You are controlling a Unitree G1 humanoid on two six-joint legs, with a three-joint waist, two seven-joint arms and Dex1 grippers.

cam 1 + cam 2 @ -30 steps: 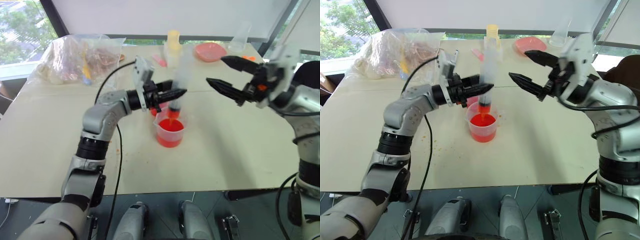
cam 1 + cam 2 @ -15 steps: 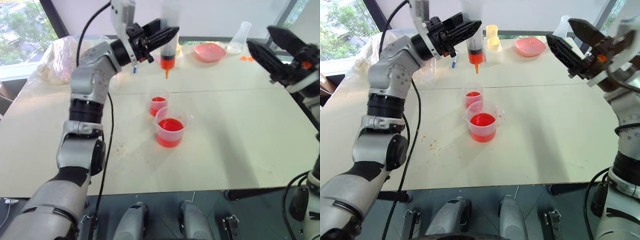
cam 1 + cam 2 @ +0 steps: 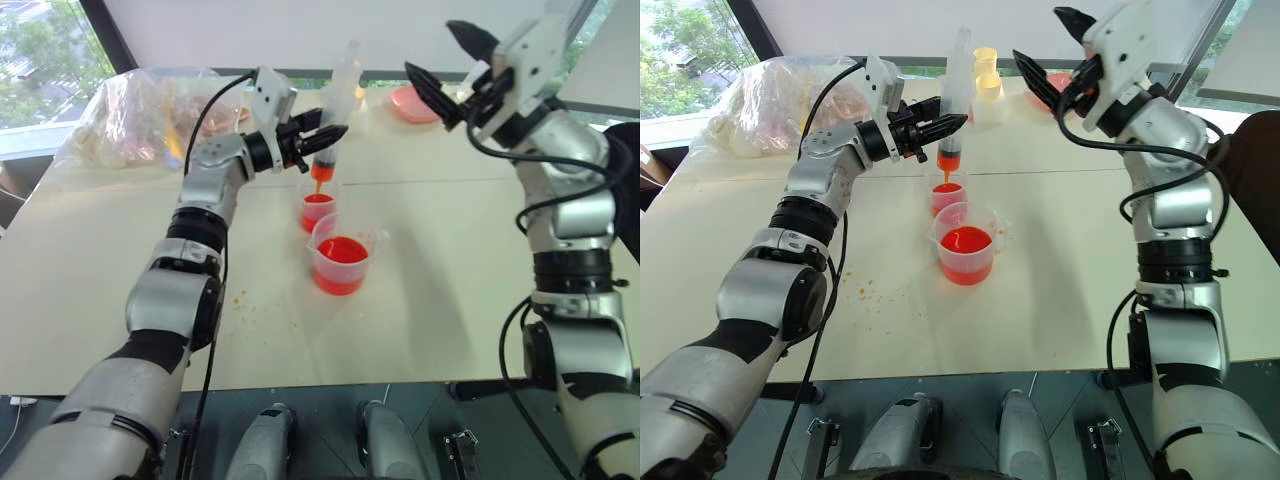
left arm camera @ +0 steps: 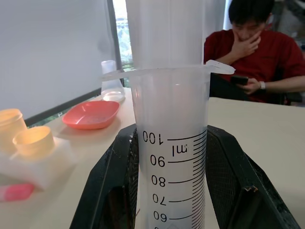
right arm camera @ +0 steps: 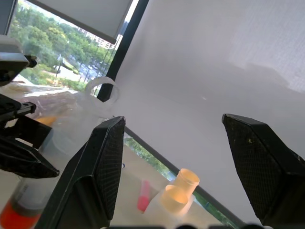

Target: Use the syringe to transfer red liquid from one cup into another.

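**A:** ok going left to right, what's on the desk [image 3: 90, 270]? There's a crinkly clear plastic bag [image 3: 150, 115] at the far left corner with stuff inside I can't make out.

**B:** yep. Next over is the left gripper [image 3: 322, 137], jaws clamped on the barrel of the syringe [image 3: 953, 105]. In the left wrist view both black fingers [image 4: 110, 191] press the barrel right by the printed scale marks. The syringe is roughly upright, leaning a bit, plunger pulled way out the top.

**A:** and the red liquid [image 3: 949, 154]?

**B:** a small slug of it sits at the bottom of the barrel, above the orange tip. The tip hangs right over the narrow cup [image 3: 317, 211], just above its rim, not dipping in as far as I can tell. That cup has red in it too.

**A:** the spouted measuring cup [image 3: 341, 262] sits touching or just beside the narrow one, on the near side, with more red liquid.

**B:** at the far edge there's a pair of pale yellow bottles [image 3: 986, 80] and a pink dish [image 4: 91, 113].

**A:** right side?

**B:** the right gripper [image 3: 450, 60] is up in the air, jaws spread wide, holding nothing, near the syringe's top. A person in a red shirt [image 4: 257, 57] sits beyond the desk in the left wrist view.
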